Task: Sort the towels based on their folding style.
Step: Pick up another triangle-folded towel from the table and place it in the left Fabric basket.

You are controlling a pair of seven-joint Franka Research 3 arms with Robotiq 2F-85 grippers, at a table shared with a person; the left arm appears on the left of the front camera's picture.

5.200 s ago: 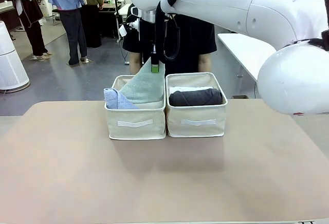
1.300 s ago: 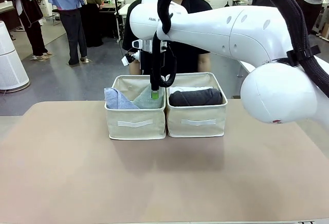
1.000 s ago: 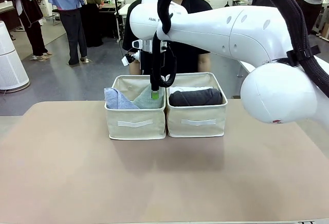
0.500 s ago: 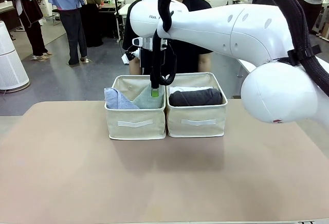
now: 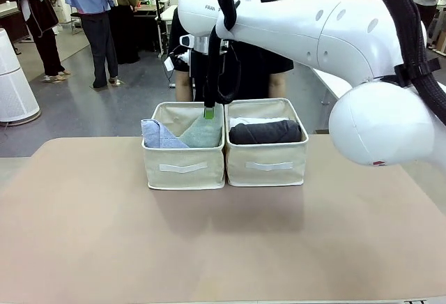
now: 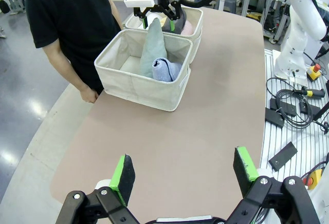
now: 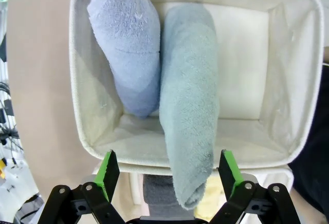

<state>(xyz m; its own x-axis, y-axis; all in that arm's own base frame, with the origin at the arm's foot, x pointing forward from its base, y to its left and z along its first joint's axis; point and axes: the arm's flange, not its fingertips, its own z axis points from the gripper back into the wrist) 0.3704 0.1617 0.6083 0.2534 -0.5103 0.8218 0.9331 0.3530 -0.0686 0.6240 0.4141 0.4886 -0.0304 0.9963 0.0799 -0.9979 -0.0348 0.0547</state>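
At the upper middle of the frame, the right hand point(image 5: 208, 114) hangs wide open and empty over the grey-green towel point(image 5: 203, 132), whose leaning tip could snag a finger.

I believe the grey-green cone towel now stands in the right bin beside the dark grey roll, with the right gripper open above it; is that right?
Not quite: the grey-green cone towel stands in the left bin, beside the light blue towel, as the front view shows. The dark grey roll lies in the right bin. The right gripper is indeed open above it.
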